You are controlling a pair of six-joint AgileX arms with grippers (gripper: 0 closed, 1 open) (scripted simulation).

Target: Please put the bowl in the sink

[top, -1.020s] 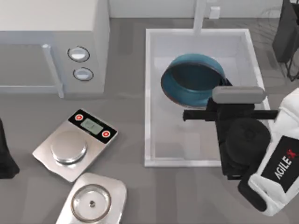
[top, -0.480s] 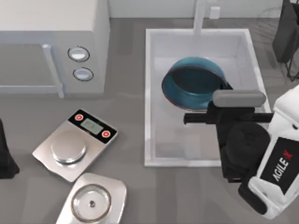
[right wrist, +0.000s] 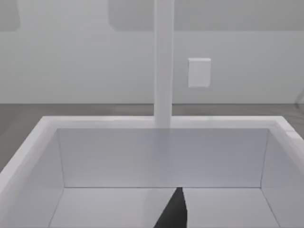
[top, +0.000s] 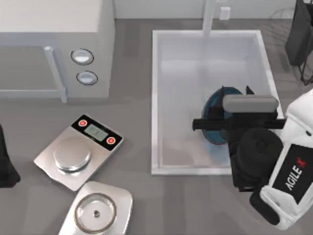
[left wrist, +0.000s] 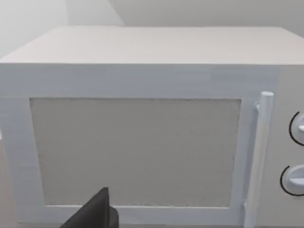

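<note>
the bowl (top: 215, 122) sits inside the sink (top: 156, 98), in the half of the basin farthest from the faucet post (top: 209, 17) and close to the wall away from the microwave (top: 54, 44). most of it is covered by the right gripper (top: 230, 105) and its wrist, so you see only a dark teal-blue crescent with a thin dark edge, edge-on or steeply tilted by the look of it.

the right jaws stand open: two dark finger tips show spread apart beyond the wrist housing from above, and the right wrist view gives only a dark sliver at its lower edge in front of the sink's white inner walls. do not assume a grip on the bowl.

the placement reads as deliberate. the bowl is well within the raised rim, so the sink already contains it, and the arm hangs over the basin, not over the bench (top: 137, 205). judge the task as nearly complete; confirm that the bowl is at rest on the basin floor before you count it done.

the left gripper (left wrist: 95, 216) is parked facing the microwave door, well apart from the sink. the scale (top: 78, 149) and the glass lid (top: 95, 211) lie on the bench on the microwave's side of the sink, clear of the work.
</note>
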